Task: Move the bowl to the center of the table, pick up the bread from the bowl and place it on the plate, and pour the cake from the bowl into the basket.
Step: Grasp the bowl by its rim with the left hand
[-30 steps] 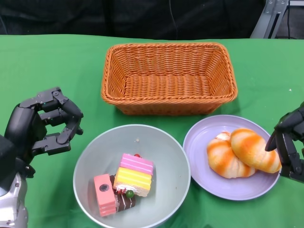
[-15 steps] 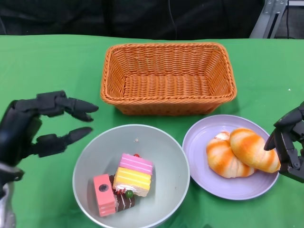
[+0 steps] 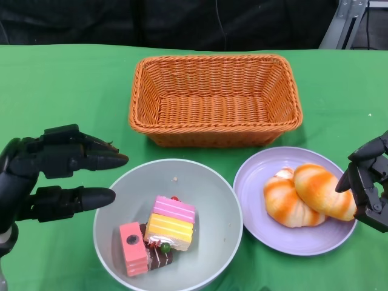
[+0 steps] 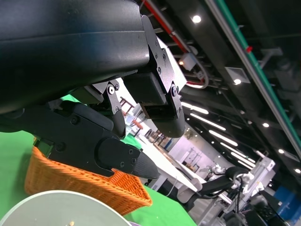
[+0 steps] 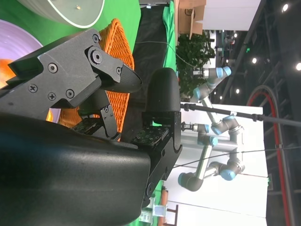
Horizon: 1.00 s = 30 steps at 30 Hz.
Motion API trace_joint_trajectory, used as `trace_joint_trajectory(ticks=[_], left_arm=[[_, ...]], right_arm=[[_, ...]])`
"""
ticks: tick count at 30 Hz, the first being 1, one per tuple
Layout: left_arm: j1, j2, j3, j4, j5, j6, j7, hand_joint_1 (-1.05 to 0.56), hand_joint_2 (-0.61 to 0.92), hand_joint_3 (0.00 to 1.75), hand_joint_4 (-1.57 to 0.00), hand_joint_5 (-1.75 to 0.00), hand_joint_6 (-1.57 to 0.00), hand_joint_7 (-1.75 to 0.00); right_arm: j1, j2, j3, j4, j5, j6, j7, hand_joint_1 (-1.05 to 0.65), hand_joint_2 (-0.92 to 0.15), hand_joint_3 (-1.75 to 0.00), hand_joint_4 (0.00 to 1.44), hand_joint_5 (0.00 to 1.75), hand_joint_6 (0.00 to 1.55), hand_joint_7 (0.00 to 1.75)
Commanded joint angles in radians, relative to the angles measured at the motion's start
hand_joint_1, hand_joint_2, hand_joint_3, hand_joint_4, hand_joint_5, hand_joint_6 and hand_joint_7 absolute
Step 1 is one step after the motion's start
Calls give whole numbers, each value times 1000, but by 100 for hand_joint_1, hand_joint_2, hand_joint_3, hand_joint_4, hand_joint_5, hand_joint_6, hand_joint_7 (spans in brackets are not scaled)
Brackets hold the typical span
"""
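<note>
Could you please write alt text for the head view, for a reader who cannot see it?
A grey bowl holding cake pieces sits on a green table, with the left robot hand open beside its rim. Two bread rolls lie on a purple plate near the right robot hand; an empty wicker basket stands behind.

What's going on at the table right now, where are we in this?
The bread already sits on the purple plate. The cake pieces are in the grey bowl, and the basket behind it holds nothing. The left hand is open beside the bowl's rim, fingers pointing at it, not touching. The right hand hangs by the plate's edge, holding nothing.
</note>
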Motion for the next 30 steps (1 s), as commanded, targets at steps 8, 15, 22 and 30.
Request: trace_joint_trajectory(ticks=[8,15,22,30], left_arm=[[29,131,-64,-51,39,-89,16,-51,92,8,-79,-59,-94,-40],[70,230,-117,-125,29,-50,11,-57,92,1,-92,-34,-106,-16],[61,359,-136,-139,84,-81,-8,-58,91,0,-86,-26,-100,-7],[-33,421,-105,-56,250,-234,6,-61,81,0,-86,-19,-93,-1]], right_arm=[[-8,7,-9,11,-7,9,-23,-8,-60,-100,66,169,62,131],[-9,9,-10,2,3,30,-28,-6,-59,-105,64,170,60,132],[-12,9,-12,3,11,48,-34,-4,-58,-107,64,170,60,133],[-22,11,-14,20,11,41,-30,-6,-59,-106,64,171,58,136]])
